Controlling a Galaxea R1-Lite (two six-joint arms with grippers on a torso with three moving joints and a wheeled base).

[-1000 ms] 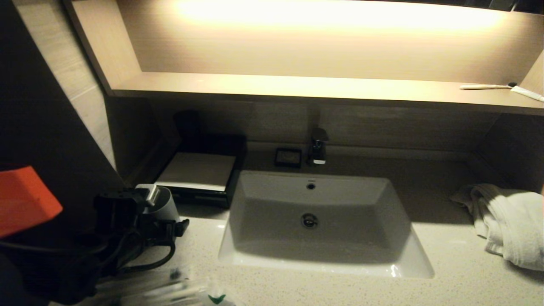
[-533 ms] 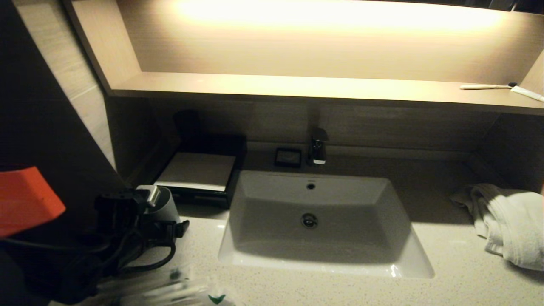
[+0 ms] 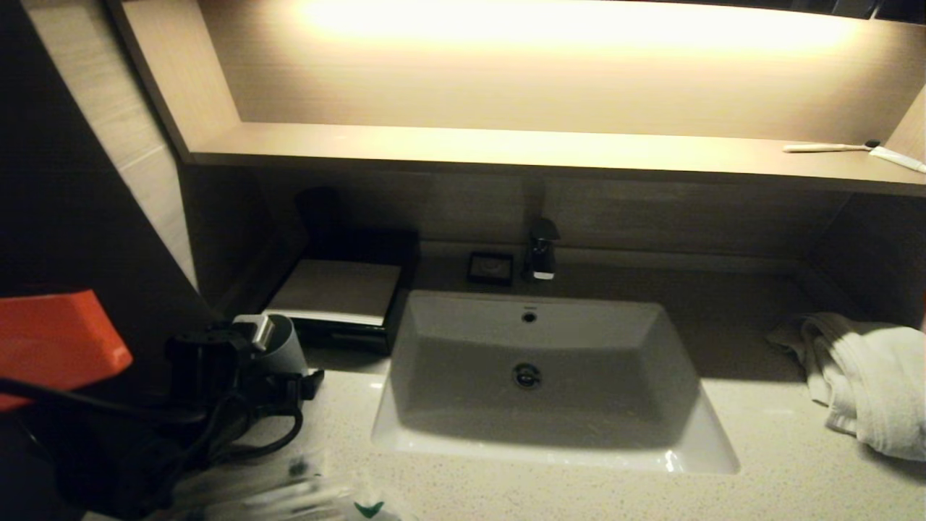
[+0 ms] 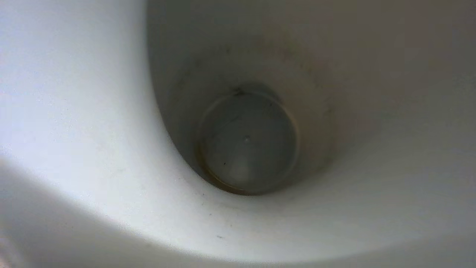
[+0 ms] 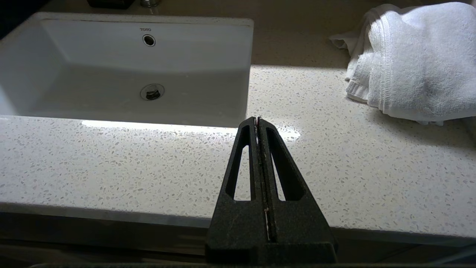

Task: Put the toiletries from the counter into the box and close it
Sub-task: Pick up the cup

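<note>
So, head view: left gripper (image 3: 278, 362) sits over the pale cup (image 3: 286, 347) at the counter's (image 3: 723, 499) left side, just in front of the box (image 3: 340, 293); its jaws read wide apart. Box is tucked in the back-left corner, close beside the basin (image 3: 535, 376) rim. Toiletries (image 3: 289, 496) lie at the near-left edge, partly cut off. Counter right of the basin is bare up to the towel (image 3: 868, 380).
Left wrist view: only the cup's inside (image 4: 245, 141), fingers out of sight.
Right wrist view: right gripper (image 5: 257, 120), jaws pressed together, hangs off the front edge; basin (image 5: 111, 74) and towel (image 5: 412, 59) sit well apart.
</note>
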